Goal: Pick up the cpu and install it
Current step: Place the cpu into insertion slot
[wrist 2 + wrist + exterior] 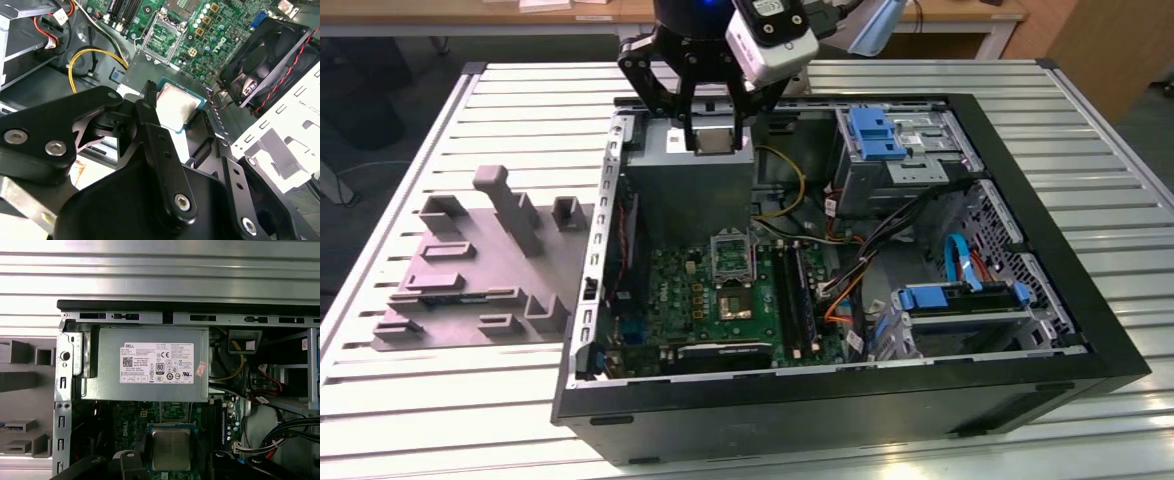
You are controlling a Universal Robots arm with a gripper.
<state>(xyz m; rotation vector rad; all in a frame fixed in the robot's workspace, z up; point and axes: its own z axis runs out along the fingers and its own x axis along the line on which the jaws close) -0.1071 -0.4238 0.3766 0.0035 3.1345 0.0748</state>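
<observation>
My gripper (pixel 711 128) hangs over the open computer case (pixel 1067 330), above its grey power supply box (pixel 687 190), and is shut on the cpu (pixel 711 141). The cpu is a small flat square with a pale metal top, and its black fingers (pixel 150 120) clamp two opposite edges of the cpu (pixel 176 107). In the first wrist view the cpu (pixel 171 448) sits level between the jaws, below the power supply's white label (pixel 156 363). The open dark socket (pixel 731 251) with its metal frame lies on the green motherboard (pixel 720 300), nearer the camera than the gripper.
A grey moulded fixture (pixel 474 265) lies on the slatted table at the exterior view's left. Inside the case are blue drive brackets (pixel 874 130), a black fan (pixel 267 55), yellow cables (pixel 90 55) and memory slots (pixel 795 290) beside the socket.
</observation>
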